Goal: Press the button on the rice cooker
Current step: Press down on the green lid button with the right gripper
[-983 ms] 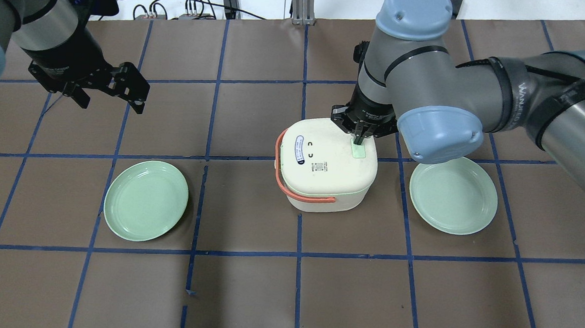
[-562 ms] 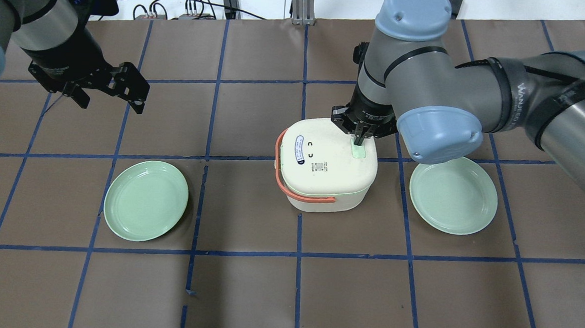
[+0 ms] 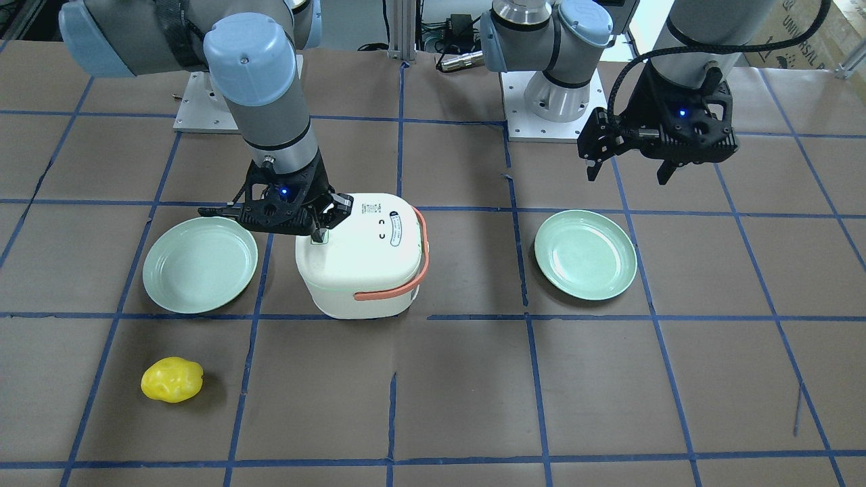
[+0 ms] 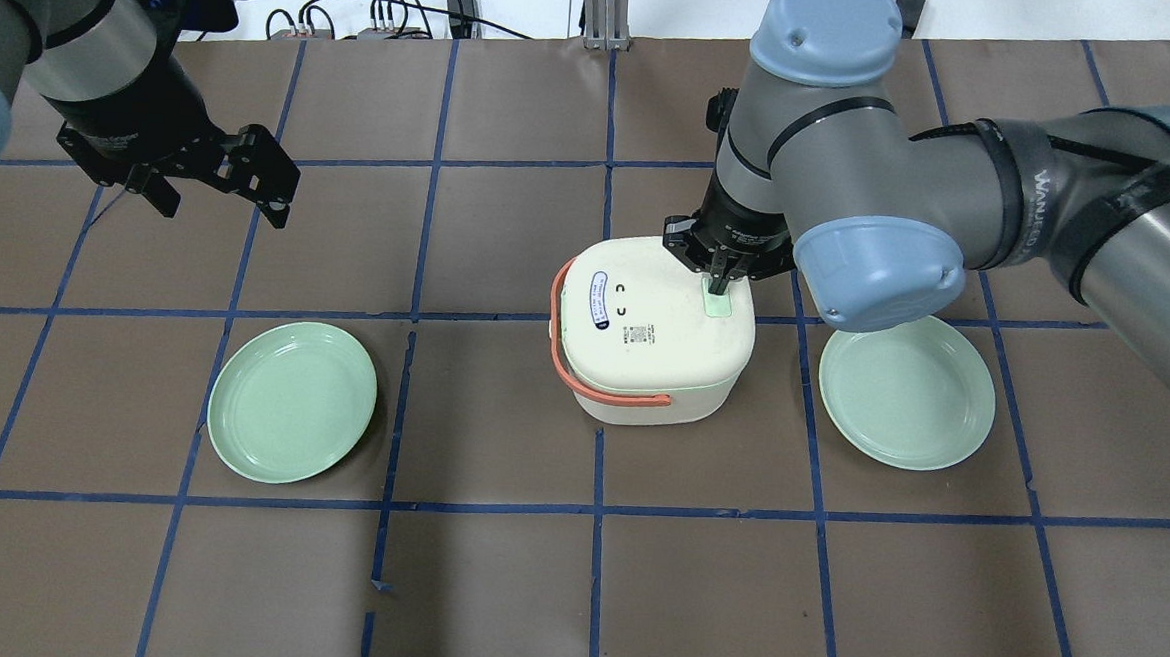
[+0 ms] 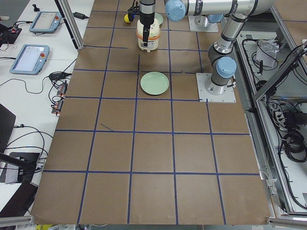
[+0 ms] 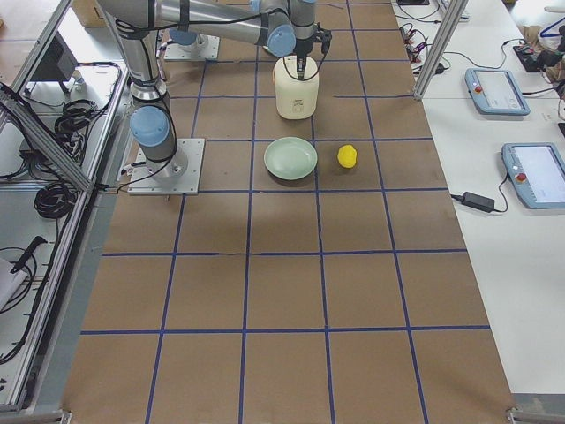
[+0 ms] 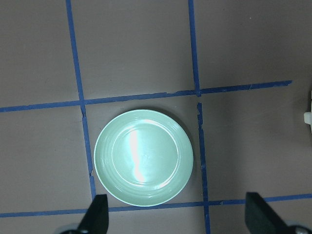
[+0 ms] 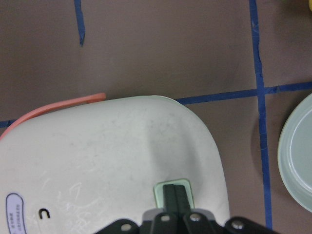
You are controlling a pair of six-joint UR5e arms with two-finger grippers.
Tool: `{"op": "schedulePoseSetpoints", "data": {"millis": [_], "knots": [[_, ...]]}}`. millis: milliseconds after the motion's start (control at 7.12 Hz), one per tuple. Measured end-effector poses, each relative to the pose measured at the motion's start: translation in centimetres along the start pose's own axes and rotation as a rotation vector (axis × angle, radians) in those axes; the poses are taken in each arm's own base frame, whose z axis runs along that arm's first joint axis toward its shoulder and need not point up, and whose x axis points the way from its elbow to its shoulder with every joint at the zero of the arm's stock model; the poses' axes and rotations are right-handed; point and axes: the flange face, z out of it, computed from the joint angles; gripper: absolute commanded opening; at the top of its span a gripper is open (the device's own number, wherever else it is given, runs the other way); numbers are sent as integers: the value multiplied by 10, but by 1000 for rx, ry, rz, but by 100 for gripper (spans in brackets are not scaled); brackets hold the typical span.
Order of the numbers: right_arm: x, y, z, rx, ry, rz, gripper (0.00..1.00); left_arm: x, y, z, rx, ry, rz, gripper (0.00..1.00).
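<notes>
A cream rice cooker (image 4: 644, 342) with an orange handle (image 4: 556, 347) stands mid-table. It also shows in the front-facing view (image 3: 358, 260) and the right wrist view (image 8: 107, 161). Its pale green button (image 4: 715, 303) sits on the lid's right side. My right gripper (image 4: 715, 285) is shut, its joined fingertips (image 8: 174, 195) resting on the button (image 8: 161, 191). My left gripper (image 4: 219, 211) is open and empty, held high over the far left of the table, above a green plate (image 7: 144, 157).
One green plate (image 4: 293, 399) lies left of the cooker, another (image 4: 907, 388) lies right of it, under my right forearm. A yellow lemon-like object (image 3: 172, 379) lies toward the operators' side, beyond the right-hand plate (image 3: 200, 264).
My right gripper has stayed on the button, with barely any shift. The left arm has not moved.
</notes>
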Motion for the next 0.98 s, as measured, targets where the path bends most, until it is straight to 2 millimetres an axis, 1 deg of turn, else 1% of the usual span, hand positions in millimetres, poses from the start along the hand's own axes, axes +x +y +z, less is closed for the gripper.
{"op": "schedulePoseSetpoints", "data": {"millis": [702,983], "knots": [[0,1,3,-6,1,0,11,0,0,0,0,0,0,100],[0,0,2,-3,0,0,13,0,0,0,0,0,0,100]]}}
